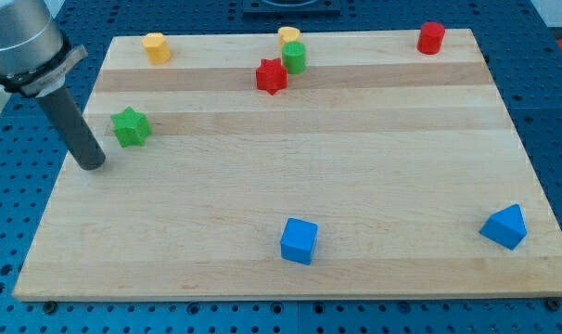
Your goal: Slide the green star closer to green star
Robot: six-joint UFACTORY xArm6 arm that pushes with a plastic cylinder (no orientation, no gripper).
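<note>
Here the surface is a light wooden board (290, 186) with pale and darker strips, and it lies on a blue perforated table (559, 139) that shows around its edges. My tip (94, 165) rests on the board near the view's left edge, at the end of a dark rod that comes down from a grey arm body at the view's top left. The green star (131, 127) lies just beside my tip, a little toward the view's right and top; a narrow gap seems to separate them, so the tip touches no block. The rod has no jaws, so it cannot open or close, and it holds nothing.

Along the view's top there are a yellow block (156, 46), a red star (272, 76), a green cylinder (294, 57) with another yellow block (288, 35) just behind it, and a red cylinder (431, 37). Near the view's bottom stand a blue cube (299, 240) and, far at the right, a blue wedge-like block (504, 226).
</note>
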